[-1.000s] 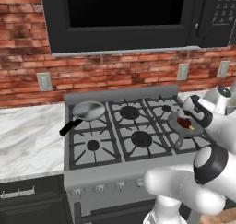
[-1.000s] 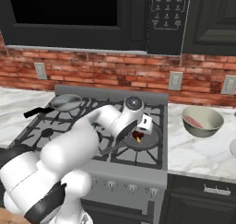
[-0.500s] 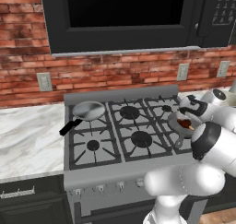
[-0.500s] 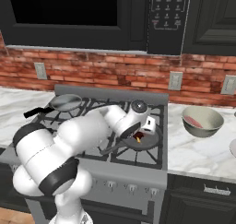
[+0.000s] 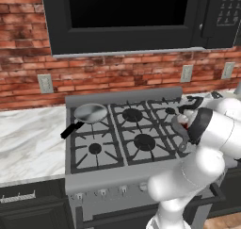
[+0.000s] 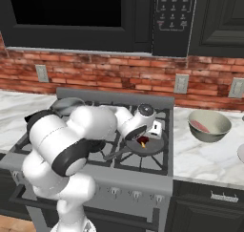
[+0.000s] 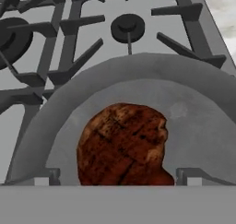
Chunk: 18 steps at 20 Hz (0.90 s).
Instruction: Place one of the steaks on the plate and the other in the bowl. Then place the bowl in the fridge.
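Note:
A browned, red-streaked steak [image 7: 122, 144] lies in a grey frying pan [image 7: 203, 126] on the stove's front right burner. My gripper [image 7: 117, 178] hangs open just over it, one fingertip on each side of the meat and nothing held. From the right base view the gripper [image 6: 147, 136] points down into that pan [image 6: 143, 147] at the steak [image 6: 143, 141]. On the right counter stands the beige bowl [image 6: 209, 126] with a pinkish steak [image 6: 200, 126] inside. The white plate [image 6: 240, 153] peeks in at the right edge. The fridge is out of view.
A second grey frying pan [image 5: 90, 113] with a black handle sits on the stove's back left burner. Black grates [image 5: 134, 129] cover the stove top. Marble counters [image 5: 28, 138] flank the stove, and a microwave [image 6: 95, 11] hangs above against the brick wall.
The arm's elbow has swung and folded over the stove. The hand has stayed above the right pan, close over the steak, with its jaws open throughout.

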### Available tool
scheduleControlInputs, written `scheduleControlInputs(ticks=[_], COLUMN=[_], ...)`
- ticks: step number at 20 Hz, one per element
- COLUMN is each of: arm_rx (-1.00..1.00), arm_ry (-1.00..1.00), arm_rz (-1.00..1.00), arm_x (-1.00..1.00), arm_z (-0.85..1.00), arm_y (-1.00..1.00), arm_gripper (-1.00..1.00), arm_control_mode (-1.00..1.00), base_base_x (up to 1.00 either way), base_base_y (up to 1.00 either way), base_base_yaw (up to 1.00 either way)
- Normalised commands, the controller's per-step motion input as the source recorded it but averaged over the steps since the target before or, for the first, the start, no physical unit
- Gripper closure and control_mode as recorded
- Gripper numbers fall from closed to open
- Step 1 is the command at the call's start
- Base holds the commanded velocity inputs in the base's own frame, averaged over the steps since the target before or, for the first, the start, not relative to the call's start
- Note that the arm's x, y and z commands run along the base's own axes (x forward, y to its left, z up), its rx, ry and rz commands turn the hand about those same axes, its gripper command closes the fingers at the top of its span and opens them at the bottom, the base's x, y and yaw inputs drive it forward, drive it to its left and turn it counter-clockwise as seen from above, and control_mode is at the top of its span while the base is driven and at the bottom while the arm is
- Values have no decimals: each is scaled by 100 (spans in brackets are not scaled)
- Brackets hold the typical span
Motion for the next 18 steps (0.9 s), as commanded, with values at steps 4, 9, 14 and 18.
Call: scheduleControlInputs(ticks=[4,9,14,18], arm_rx=[-5,-3,-1,3], arm_ry=[4,5,8,7], arm_rz=[0,0,0,0], arm_x=[18,16,5,-4], arm_z=[-30,-31,-35,-32], arm_y=[-1,0,-1,-36], arm_gripper=[-100,-100,100,100], arm_control_mode=[-100,-100,-100,-100], base_base_x=[0,0,0,0], base_base_y=[0,0,0,0], base_base_yaw=[0,0,0,0])
